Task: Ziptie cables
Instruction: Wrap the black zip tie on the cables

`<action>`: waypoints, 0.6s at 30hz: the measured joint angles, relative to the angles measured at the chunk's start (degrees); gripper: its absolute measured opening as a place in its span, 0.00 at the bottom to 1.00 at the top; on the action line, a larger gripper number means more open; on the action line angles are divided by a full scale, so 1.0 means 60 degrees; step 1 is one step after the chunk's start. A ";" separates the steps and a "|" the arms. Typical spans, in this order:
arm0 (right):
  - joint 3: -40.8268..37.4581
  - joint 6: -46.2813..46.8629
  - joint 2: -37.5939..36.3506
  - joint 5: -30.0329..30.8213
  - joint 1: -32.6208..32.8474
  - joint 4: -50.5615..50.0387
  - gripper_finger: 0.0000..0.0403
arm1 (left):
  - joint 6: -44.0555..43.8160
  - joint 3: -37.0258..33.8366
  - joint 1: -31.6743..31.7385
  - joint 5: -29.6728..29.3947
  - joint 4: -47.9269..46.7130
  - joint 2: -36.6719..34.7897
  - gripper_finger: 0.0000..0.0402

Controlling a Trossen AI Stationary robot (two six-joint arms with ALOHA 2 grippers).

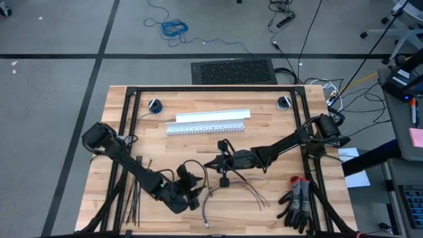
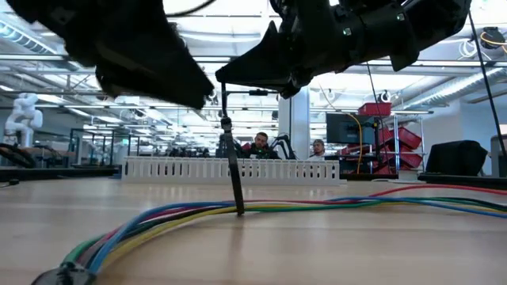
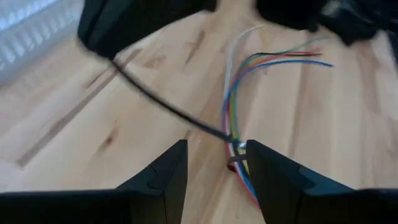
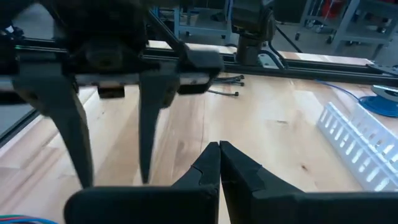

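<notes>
Cables [image 3: 239, 93] lie on the counter [image 1: 264, 135] just ahead of the half-open left pincer [image 3: 214, 171]. Pinched shut on the ziptie [image 3: 168, 109], the right pincer [image 4: 219, 163] might tug it sideways, slipping its loop off.

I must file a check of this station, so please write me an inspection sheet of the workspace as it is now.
Surface: wooden table, inside a black frame.
Job's things: cables lie near the front middle, a ziptie on them; spare zipties at the left.
Clutter: white slotted channel, gloves.
Grippers: left gripper open, hovering above the bundle; right gripper shut, holding the ziptie up.
Cables: blue coiled cable on the floor.
Surroundings: people seated behind the table.
</notes>
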 joint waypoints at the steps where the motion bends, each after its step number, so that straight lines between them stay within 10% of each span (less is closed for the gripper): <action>1: 0.0000 -0.0004 0.0000 0.0113 0.0009 0.0002 0.00 | -0.0327 0.0000 0.0005 -0.0055 0.0001 0.0069 0.40; 18: 0.0000 -0.0082 0.0007 0.1422 0.0321 0.0020 0.00 | -0.3761 -0.0004 -0.0111 -0.1233 0.1540 0.1174 0.35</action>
